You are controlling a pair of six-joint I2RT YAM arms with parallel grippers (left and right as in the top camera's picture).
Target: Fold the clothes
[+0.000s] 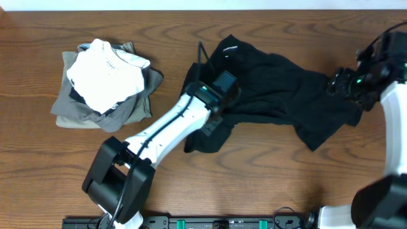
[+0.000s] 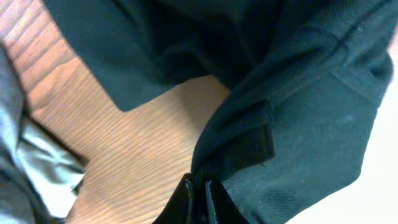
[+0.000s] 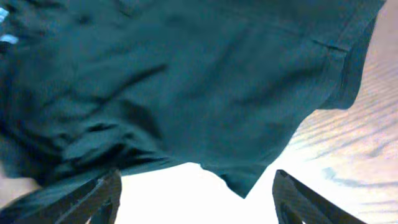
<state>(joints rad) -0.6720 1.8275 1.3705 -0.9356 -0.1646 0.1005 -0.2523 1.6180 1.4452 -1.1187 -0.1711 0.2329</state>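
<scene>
Left arm (image 1: 172, 124) stretches diagonally over the bench (image 1: 267, 184), jaws clamped on the crumpled black shirt (image 1: 280, 86). Right arm (image 1: 395, 108), jaws wide apart, hovers at its right end.

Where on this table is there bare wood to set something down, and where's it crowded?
The widest bare patch of table lies in front of the black shirt, between the left arm and the right arm. Another patch sits in front of the folded pile, at the left corner. The strip between pile and shirt is narrow, and the left arm crosses it.
</scene>
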